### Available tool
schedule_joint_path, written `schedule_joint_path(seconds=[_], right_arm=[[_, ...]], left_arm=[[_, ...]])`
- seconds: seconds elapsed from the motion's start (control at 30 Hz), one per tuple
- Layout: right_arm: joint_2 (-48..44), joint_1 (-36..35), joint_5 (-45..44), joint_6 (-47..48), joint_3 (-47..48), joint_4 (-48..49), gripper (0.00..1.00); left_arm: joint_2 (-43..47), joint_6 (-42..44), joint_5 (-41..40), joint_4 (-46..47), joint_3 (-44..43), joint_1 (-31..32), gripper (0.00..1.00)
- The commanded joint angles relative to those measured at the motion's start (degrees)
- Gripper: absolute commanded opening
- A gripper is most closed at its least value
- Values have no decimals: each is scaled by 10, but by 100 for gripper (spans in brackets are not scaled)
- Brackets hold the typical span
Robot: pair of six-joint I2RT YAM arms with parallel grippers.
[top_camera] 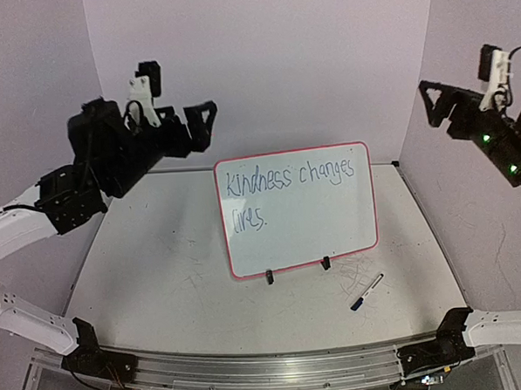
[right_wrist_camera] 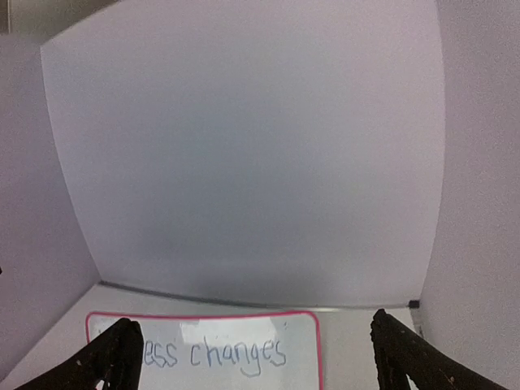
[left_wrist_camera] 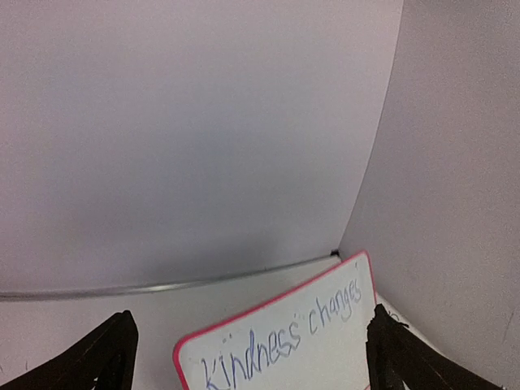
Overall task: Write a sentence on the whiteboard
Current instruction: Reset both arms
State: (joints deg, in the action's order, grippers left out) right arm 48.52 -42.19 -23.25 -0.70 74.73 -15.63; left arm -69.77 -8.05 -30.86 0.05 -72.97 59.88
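The whiteboard (top_camera: 332,222) stands upright on two black clip feet in the middle of the table, its pink-red frame facing me. The blue sentence (top_camera: 289,176) reads "Kindness changes" with a short second line below it at the left. My left gripper (top_camera: 210,125) is open and empty, held high to the left of the board's top corner. My right gripper (top_camera: 427,104) is open and empty, high at the far right. The left wrist view shows the board (left_wrist_camera: 341,345) and the sentence (left_wrist_camera: 333,305) between the open fingers (left_wrist_camera: 110,353). The right wrist view shows the board's top (right_wrist_camera: 203,329) and the word "changes" (right_wrist_camera: 240,355).
A marker (top_camera: 367,291) with a dark cap lies loose on the table in front of the board's right foot. Faint grey scribbles (top_camera: 356,267) mark the tabletop beside it. Lilac walls close in the back and both sides. A metal rail (top_camera: 252,367) runs along the near edge.
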Motion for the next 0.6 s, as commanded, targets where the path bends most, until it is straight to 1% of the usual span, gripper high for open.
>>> schedule_joint_path(seconds=[0.0,0.07,0.2,0.47,0.57], right_arm=[[-6,-1,-70,73,56,31,98],[-7,-1,-81,79,68,42,98],[-6,-1,-86,78,77,58,98],[2,-1,-95,83,78,88,98],[-5,-1,-74,70,59,94,98]], left_arm=[[27,115,-64,72,-63,2,99],[29,143,-75,75,-82,1,99],[48,163,-82,79,-89,1,99],[77,174,-89,83,-81,1,99],[86,172,-91,83,-72,1,99]])
